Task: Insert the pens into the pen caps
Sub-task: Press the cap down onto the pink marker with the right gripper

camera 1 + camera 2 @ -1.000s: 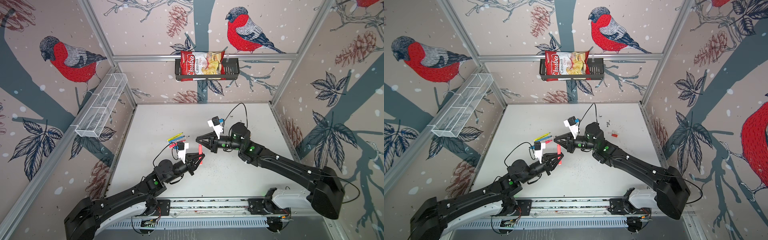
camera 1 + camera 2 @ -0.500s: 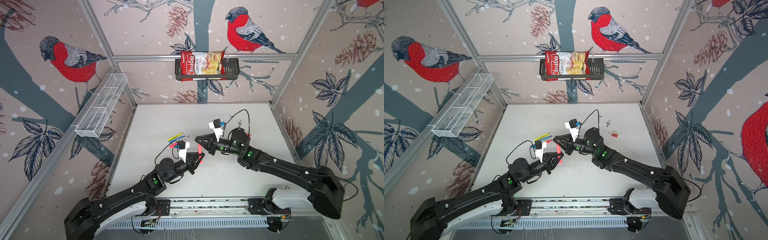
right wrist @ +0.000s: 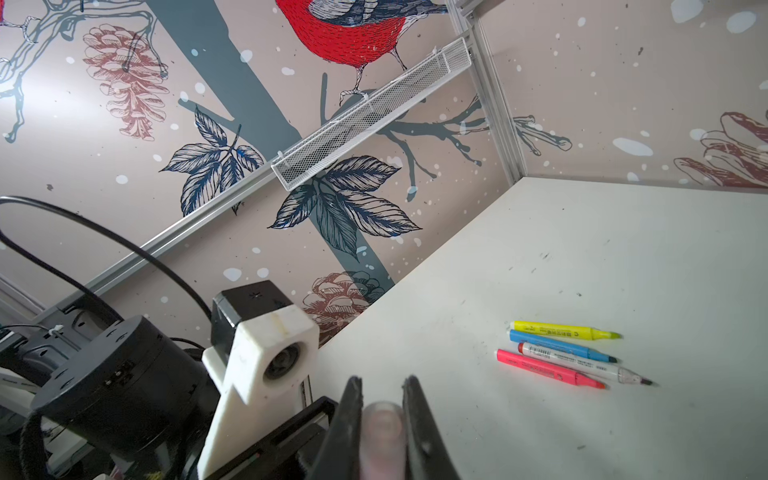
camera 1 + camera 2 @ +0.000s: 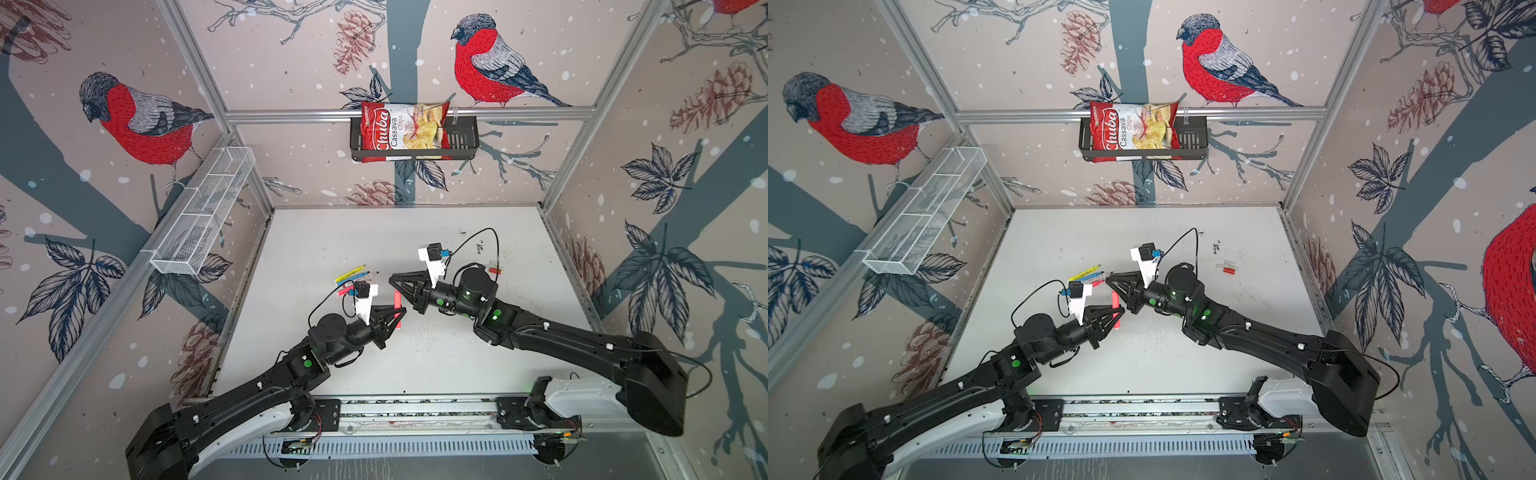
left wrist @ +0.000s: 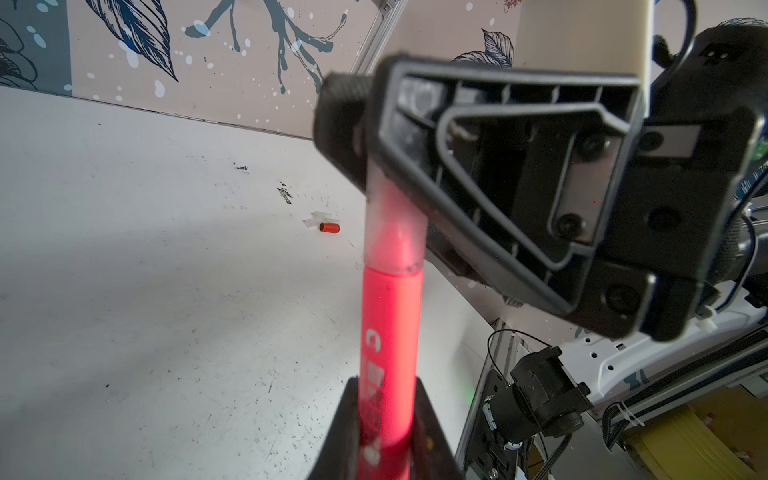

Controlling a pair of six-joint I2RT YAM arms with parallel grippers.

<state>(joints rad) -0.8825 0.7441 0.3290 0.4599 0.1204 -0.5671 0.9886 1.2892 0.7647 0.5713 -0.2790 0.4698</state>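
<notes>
Arms met over mid-table. The left fingers (image 4: 392, 313) were clenched on the pink pen (image 5: 390, 316), gripping its lower barrel, with the pen held clear of the table (image 4: 332, 232). The right fingers (image 4: 395, 282) were clamped on a clear cap (image 5: 395, 232), coming in from the opposite side, at the pen's other end.

Left wrist view: the cap sat over the pen's tip end. Pink showed through it and the cap rim met the pink barrel. The cap's far end was hidden behind the right fingers. Couldn't tell if it was pushed fully home. Right wrist view: the cap was blurred, seen end-on, pinched between the two fingers.

Four more pens lay side by side on the table, left of the arms in both top views, pointed tips showing and all facing the same way. They were the yellow pen (image 3: 561, 331), blue pen (image 3: 557, 345), white pen (image 3: 582, 362) and second pink pen (image 3: 548, 368). Neighbours were touching or just beside each other.

Spare caps lay well apart from those pens, on the table's right side beyond the right arm. The red cap (image 4: 1228, 270) was on its side, with clear caps (image 4: 1227, 263) just beside it, count unclear.

A chip bag (image 4: 401, 131) sat in a black basket (image 4: 463, 139) on the back wall. A white mesh tray (image 4: 199, 216) hung on the left wall.
</notes>
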